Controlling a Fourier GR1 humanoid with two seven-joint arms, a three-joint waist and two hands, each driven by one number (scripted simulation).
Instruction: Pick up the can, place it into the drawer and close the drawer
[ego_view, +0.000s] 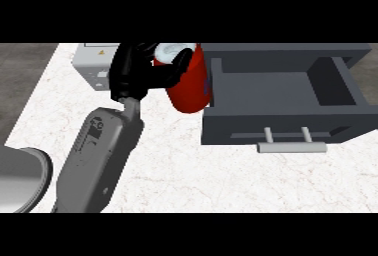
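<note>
Left hand (140, 67), fingers curled round the red can (190, 87), holds it raised at the open drawer's (284, 87) nine o'clock wall. Good practice: carry the can toward three o'clock until past the wall, then lower it, leaving the handle (291, 146) unobstructed.

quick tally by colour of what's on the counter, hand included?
Red: 1, the can
Dark grey: 1, the open drawer, with a light handle
Light grey: 1, a box at the back left
Black: 1, the left hand, curled round the can
Total: 4
</note>
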